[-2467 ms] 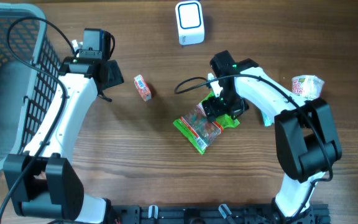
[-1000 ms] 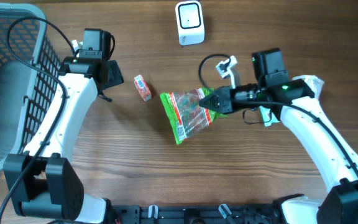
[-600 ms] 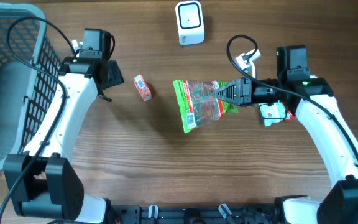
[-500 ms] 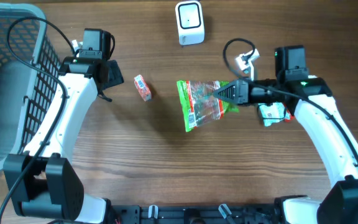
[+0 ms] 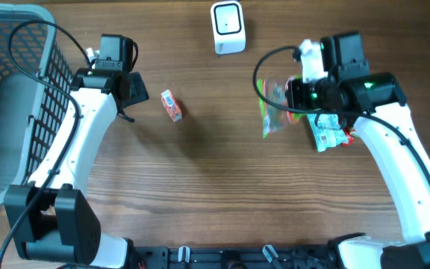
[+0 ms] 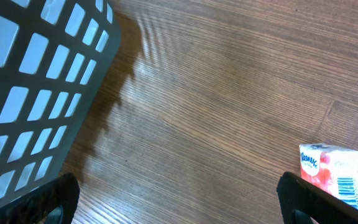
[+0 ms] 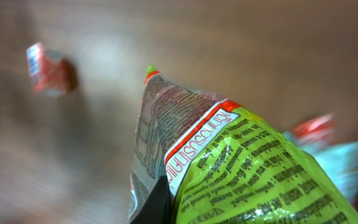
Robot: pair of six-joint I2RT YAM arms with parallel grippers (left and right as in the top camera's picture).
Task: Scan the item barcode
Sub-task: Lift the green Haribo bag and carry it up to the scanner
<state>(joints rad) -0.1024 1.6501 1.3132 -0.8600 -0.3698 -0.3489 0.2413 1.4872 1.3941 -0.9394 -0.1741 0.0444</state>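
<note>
Bag of snacks (image 5: 272, 113), one, in right gripper (image 5: 291, 100); one scanner (image 5: 228, 27)

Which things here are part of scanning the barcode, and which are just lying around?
Part of the job: green snack bag, lifted off the table; white scanner.
Just lying about: small red box; grey basket; teal packet.

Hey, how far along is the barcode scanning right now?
Done: the green snack bag is off the table, with the right jaws shut on it. In hand: it hangs off to one side of the white scanner, not yet in front of it. Left: showing its barcode to the scanner. The small red packet lies untouched, and the left jaws stand open near the basket.
</note>
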